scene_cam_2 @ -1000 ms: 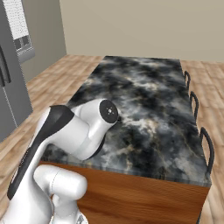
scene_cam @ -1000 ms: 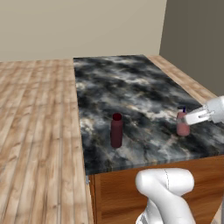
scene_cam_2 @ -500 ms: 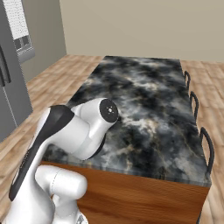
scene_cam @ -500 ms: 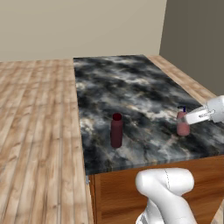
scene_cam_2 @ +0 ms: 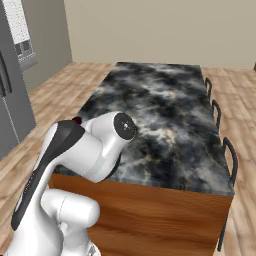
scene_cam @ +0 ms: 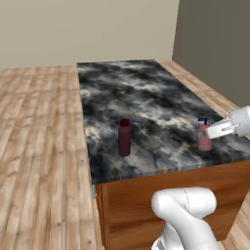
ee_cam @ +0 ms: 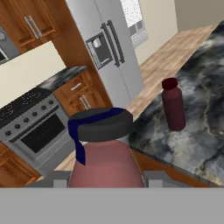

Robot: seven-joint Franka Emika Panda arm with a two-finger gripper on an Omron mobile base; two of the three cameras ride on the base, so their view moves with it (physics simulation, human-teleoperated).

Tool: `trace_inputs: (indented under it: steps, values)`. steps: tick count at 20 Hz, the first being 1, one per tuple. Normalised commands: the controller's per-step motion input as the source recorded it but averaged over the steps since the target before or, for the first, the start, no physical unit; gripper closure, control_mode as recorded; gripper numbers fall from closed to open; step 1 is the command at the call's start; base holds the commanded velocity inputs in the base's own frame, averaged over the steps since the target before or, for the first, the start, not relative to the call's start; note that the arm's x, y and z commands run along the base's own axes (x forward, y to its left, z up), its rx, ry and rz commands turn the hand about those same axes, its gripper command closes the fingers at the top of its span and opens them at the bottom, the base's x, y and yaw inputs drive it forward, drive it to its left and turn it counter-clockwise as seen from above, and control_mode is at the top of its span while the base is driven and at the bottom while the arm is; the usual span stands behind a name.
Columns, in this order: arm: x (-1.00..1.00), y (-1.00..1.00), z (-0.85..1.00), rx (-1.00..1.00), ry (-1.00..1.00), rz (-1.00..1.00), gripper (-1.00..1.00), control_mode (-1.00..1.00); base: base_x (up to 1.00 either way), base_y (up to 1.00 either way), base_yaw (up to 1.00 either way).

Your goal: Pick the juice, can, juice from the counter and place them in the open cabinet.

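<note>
A pink juice bottle (scene_cam: 203, 138) with a dark blue cap stands near the front right edge of the marbled counter (scene_cam: 136, 93). My gripper (scene_cam: 212, 131) reaches in from the right and is shut on it. In the hand view the bottle (ee_cam: 106, 157) sits between my fingers (ee_cam: 61, 180), which touch both of its sides. A taller dark maroon juice bottle (scene_cam: 124, 138) stands upright to the left, also visible in the hand view (ee_cam: 173, 105). The red can and the open cabinet are out of view.
A steel fridge (ee_cam: 109, 48) and a stove (ee_cam: 35, 127) stand across the wooden floor (scene_cam: 39, 146), with closed wooden cabinets (ee_cam: 26, 22) above. Dark chair backs (scene_cam_2: 230, 155) line the counter's right side. My own arm (scene_cam_2: 90, 145) blocks the counter's near corner in the right base view.
The gripper has shifted slightly with the pink bottle. Only the maroon bottle stands where it was.
</note>
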Motion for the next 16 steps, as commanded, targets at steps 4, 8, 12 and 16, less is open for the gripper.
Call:
trace_inputs:
  steps: [4, 8, 12, 16]
  values:
    - [0.0, 0.0, 0.0, 0.0, 0.0, 0.0, 1.0, 1.0, -0.06, -0.02, -0.54]
    - [0.0, 0.0, 0.0, 0.0, 0.0, 0.0, 1.0, 1.0, 0.01, 0.0, -0.72]
    - [0.0, 0.0, 0.0, 0.0, 0.0, 0.0, 1.0, 1.0, 0.01, 0.04, -0.86]
    - [0.0, 0.0, 0.0, 0.0, 0.0, 0.0, 1.0, 1.0, 0.0, 0.02, -0.92]
